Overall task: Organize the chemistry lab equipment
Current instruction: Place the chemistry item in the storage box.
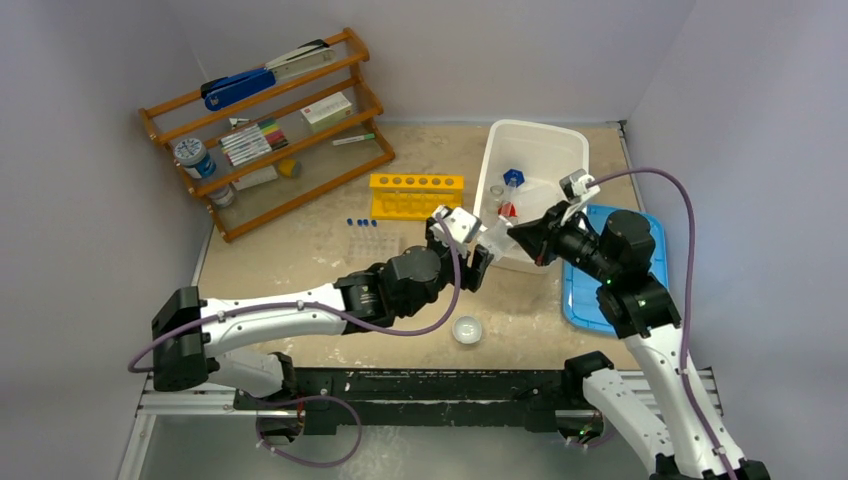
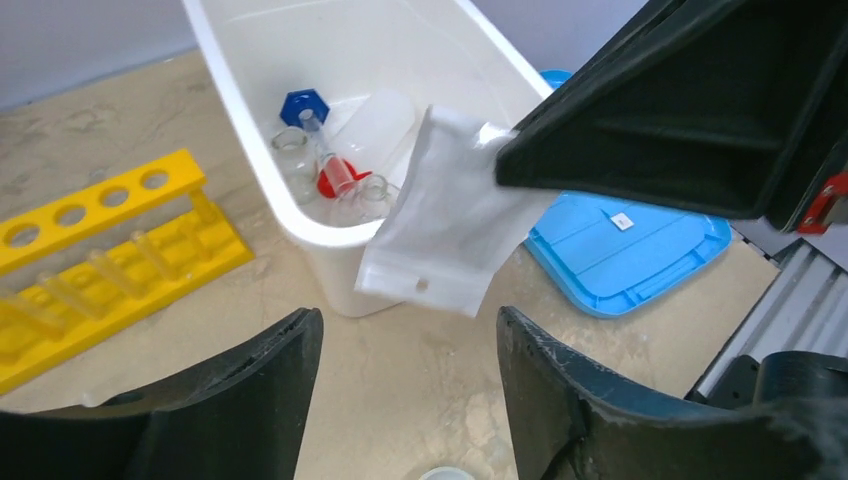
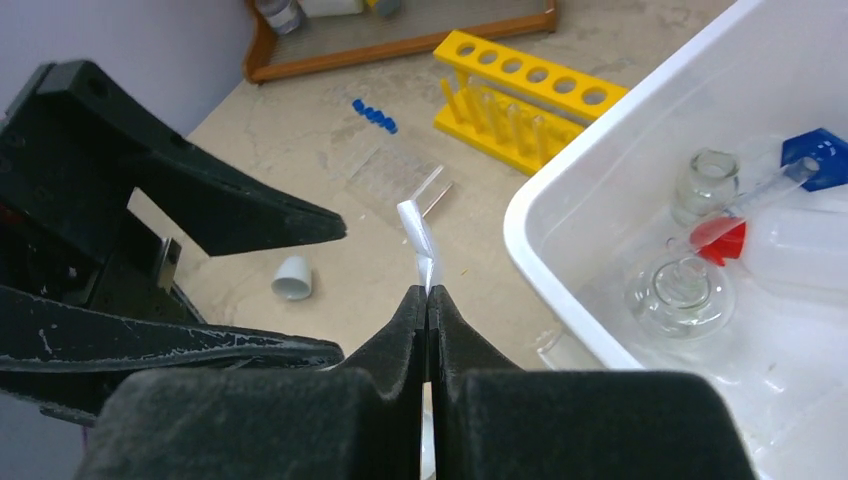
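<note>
White plastic bag (image 2: 445, 215) between pressed-together right jaws, just beyond spread left jaws.

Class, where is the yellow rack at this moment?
In the top view, the yellow rack stands centre-back, between the wooden shelf and the white bin.

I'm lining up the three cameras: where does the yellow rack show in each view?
Top external: yellow rack just above centre, on the table.
Left wrist: rack at the left edge, running diagonally.
Right wrist: rack at top centre.
Shared landmark: the white tub, right of the rack in every view.
</note>
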